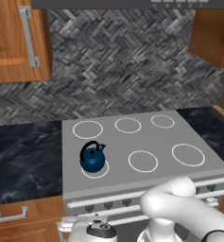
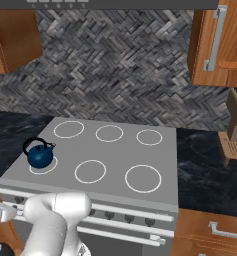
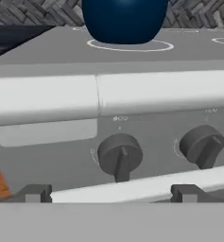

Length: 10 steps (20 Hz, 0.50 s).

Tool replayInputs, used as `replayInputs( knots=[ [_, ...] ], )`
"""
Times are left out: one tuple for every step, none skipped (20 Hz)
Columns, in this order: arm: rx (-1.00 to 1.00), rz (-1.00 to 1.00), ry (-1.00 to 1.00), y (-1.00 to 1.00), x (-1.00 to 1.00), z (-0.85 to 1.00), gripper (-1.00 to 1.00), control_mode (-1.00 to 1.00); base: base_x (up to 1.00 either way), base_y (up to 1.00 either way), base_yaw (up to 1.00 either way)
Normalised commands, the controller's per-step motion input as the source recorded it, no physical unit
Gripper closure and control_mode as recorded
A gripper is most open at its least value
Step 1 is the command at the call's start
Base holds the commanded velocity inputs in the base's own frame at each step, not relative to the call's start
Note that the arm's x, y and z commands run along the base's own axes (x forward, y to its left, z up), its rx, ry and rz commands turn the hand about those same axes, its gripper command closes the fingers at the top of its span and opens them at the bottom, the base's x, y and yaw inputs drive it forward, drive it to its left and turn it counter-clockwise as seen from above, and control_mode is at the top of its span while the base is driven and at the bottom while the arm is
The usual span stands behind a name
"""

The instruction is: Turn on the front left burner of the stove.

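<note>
Hand point(image 1: 100, 230) faces stove point(image 1: 146, 142) knobs point(image 3: 119, 153), low.

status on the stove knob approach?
Gripper low at the stove front, fingertips short of the leftmost knob, jaw state unclear. Front left burner grey, not glowing. Blue kettle sits on it; knob path unobstructed.

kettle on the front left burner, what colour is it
Dark blue with a black handle; the kettle shows best in the left base view, sitting on the front left burner.

grey stove point(image 1: 156, 142), blue kettle point(image 1: 92, 158) standing on its front left burner point(image 1: 103, 171)
</note>
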Motion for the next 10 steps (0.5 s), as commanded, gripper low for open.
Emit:
replayInputs(
  knots=[
    [0.01,-0.03,-0.29,0.21,0.04,-0.21,-1.00,-1.00,0.00,0.00,0.00],
    [0.00,-0.03,-0.31,0.23,0.00,-0.29,-1.00,-1.00,0.00,0.00,0.00],
    [0.00,-0.03,-0.30,0.30,0.06,-0.34,-1.00,-1.00,0.00,0.00,0.00],
    [0.00,-0.03,-0.31,0.30,0.08,-0.29,-1.00,-1.00,0.00,0.00,0.00],
    [0.00,-0.02,-0.29,0.21,0.08,-0.26,-1.00,-1.00,0.00,0.00,0.00],
    [0.00,-0.02,-0.26,0.21,0.09,-0.25,-1.00,-1.00,0.00,0.00,0.00],
    [0.00,0.00,-0.18,0.19,0.04,-0.07,-1.00,-1.00,0.00,0.00,0.00],
    [0.00,0.00,-0.01,0.05,0.00,0.00,-1.00,-1.00,0.00,0.00,0.00],
    [0.00,0.00,0.00,0.00,0.02,0.00,-1.00,-1.00,0.00,0.00,0.00],
    [0.00,0.00,0.00,0.00,0.01,0.00,-1.00,-1.00,0.00,0.00,0.00]
  ],
)
